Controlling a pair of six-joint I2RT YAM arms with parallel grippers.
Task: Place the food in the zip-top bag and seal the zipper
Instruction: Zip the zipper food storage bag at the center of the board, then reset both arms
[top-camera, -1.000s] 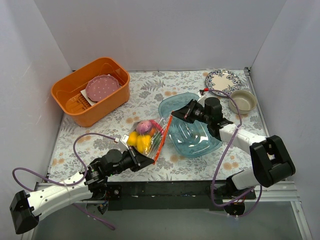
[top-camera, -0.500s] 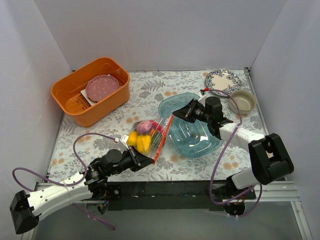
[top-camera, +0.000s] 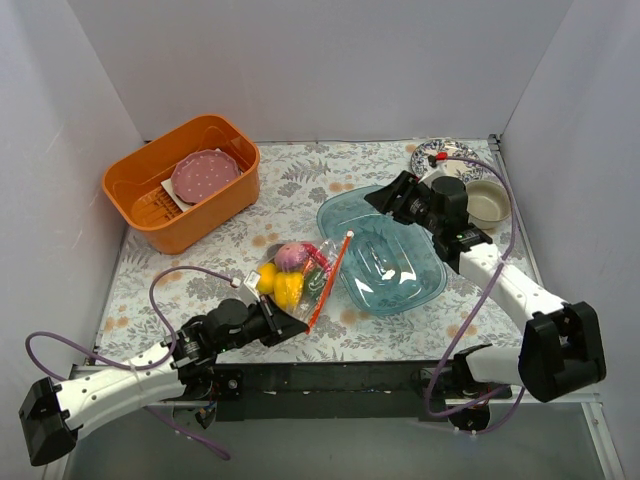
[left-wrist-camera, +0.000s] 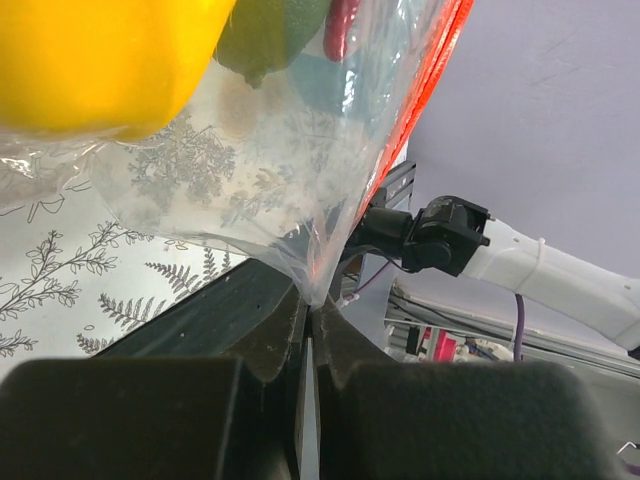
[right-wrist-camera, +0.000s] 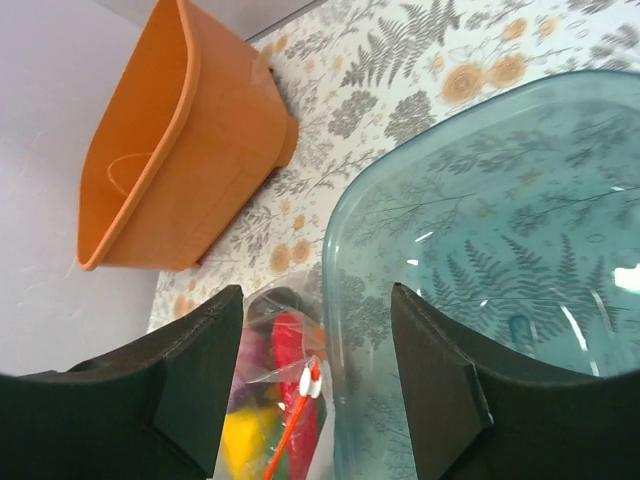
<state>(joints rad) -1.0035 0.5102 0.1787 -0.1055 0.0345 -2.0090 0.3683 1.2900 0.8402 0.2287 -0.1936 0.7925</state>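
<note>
The zip-top bag (top-camera: 297, 283) lies left of the blue tray with the food inside: a purple onion (top-camera: 290, 255), a yellow pepper (top-camera: 288, 291) and a red chili (right-wrist-camera: 290, 350). The orange-red zipper (top-camera: 330, 280) runs along the bag's right edge, its white slider (right-wrist-camera: 311, 380) at the far end. My left gripper (top-camera: 300, 322) is shut on the bag's near corner (left-wrist-camera: 316, 292); the pepper (left-wrist-camera: 90, 60) shows at that view's top left. My right gripper (top-camera: 375, 202) hangs open over the tray's far rim, apart from the bag. Its fingers (right-wrist-camera: 195, 390) frame the slider from above, nothing between them.
The clear blue tray (top-camera: 400, 270) sits right of the bag. An orange basket (top-camera: 215, 205) holding a pink plate (top-camera: 205, 175) stands at the back left. A patterned plate (top-camera: 440, 158) and a beige bowl (top-camera: 487, 202) are at the back right. A purple cable (top-camera: 190, 272) loops near the left arm.
My right gripper has opened, let go of the zipper's far end and pulled back up and to the right. The left gripper keeps its hold on the bag corner.
</note>
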